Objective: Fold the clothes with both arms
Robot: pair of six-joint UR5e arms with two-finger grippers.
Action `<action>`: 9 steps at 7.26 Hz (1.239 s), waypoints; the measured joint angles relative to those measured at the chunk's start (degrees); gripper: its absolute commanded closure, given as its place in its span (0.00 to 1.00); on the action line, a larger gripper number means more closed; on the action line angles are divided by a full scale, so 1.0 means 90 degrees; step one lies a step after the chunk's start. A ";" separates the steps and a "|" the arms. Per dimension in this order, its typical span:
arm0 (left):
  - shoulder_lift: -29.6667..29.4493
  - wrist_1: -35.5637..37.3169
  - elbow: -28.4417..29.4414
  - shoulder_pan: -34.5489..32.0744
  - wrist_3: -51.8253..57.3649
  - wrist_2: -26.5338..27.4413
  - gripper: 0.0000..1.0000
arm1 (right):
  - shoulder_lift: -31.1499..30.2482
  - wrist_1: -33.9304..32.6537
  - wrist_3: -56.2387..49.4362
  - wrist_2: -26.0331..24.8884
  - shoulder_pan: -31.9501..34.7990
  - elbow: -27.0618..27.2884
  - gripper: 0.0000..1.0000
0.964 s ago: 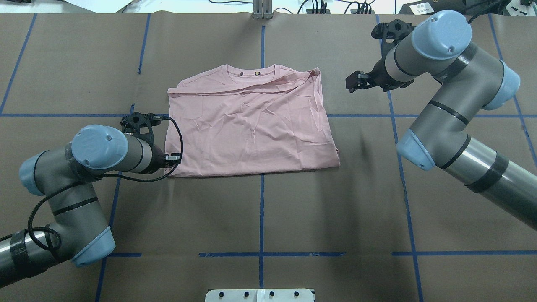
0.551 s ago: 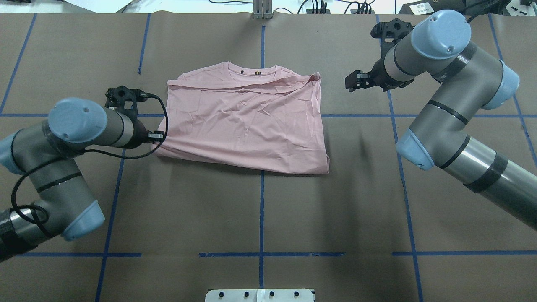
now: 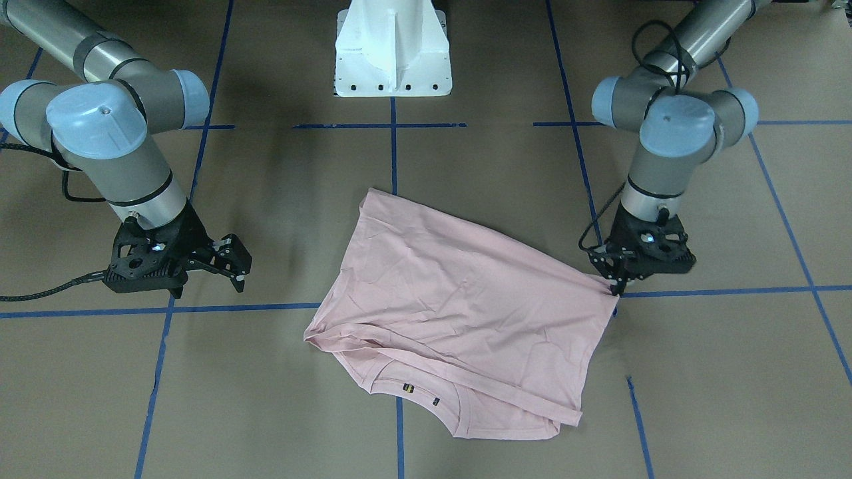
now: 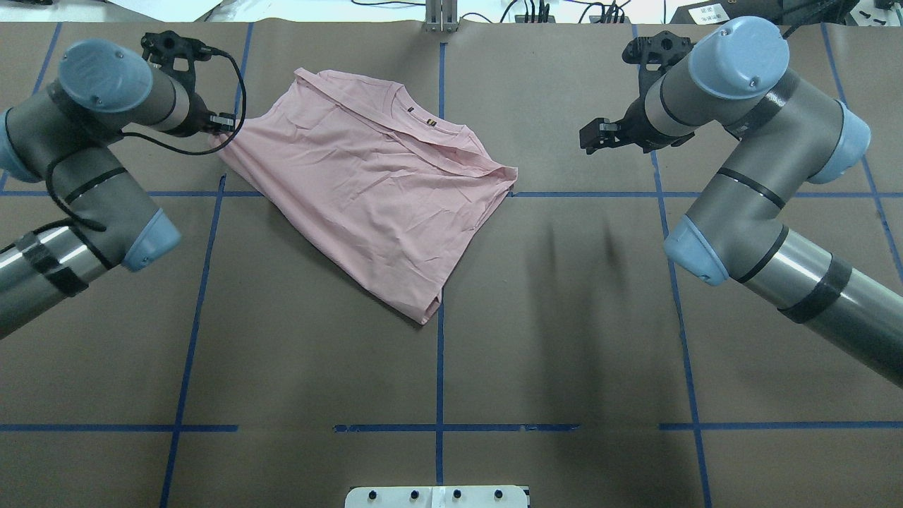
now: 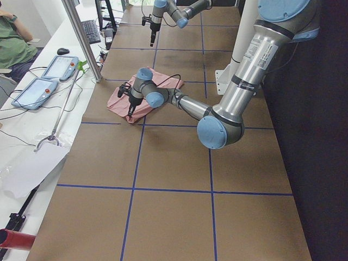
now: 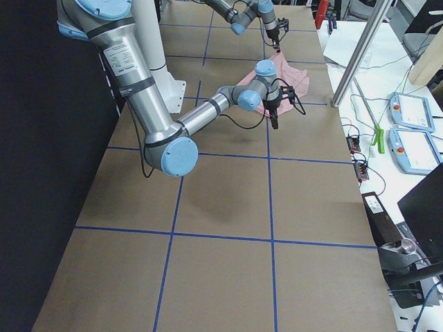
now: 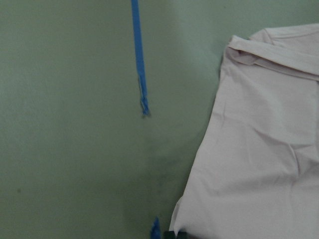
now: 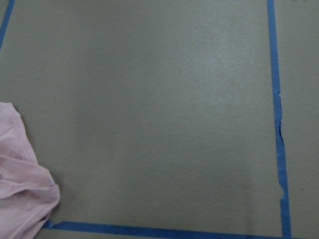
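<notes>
The pale pink T-shirt [image 4: 367,176] lies folded on the brown tabletop [image 4: 564,331], in the upper left-centre of the overhead view. It is turned diagonally, so that one corner points down at the vertical blue tape line [image 4: 439,367] in the middle of the frame. Its ribbed collar [image 4: 423,125] faces the top edge, with small labels inside it. The print does not show. A folded band of cloth runs below the collar toward the shirt's right-hand corner.

The left arm [image 4: 106,95] comes in from the left edge of the overhead view. The left gripper [image 4: 224,124] is pinched narrow on the shirt's left-hand corner, at the upper left of the frame. In the front-facing view it stands at the right of the frame, raised above the tabletop, its tips closed on the cloth. The left wrist view has the shirt's edge along its right side and bare tabletop on its left.

The right arm [image 4: 748,106] enters from the right edge of the overhead view. The right gripper [image 4: 594,137] hangs at the upper right, well apart from the shirt, its fingers spread and holding nothing. The right wrist view catches only a shirt corner at its lower left.

A white pedestal base [image 3: 393,53] sits at the top centre of the front-facing view.
</notes>
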 measured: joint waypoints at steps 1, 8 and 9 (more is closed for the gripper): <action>-0.0499 -0.0537 0.1009 -0.0240 0.0216 0.0070 1.00 | -0.0002 0.0000 -0.0010 -0.0001 0.0019 0.0000 0.00; -0.0598 -0.1484 0.1694 -0.0960 0.1761 -0.0450 0.00 | 0.2778 0.0371 0.1964 -0.0690 -0.0475 -0.2806 0.45; -0.0561 -0.1488 0.1638 -0.0967 0.1755 -0.0494 0.00 | 0.3273 0.0943 0.2268 -0.0798 -0.0568 -0.3615 0.45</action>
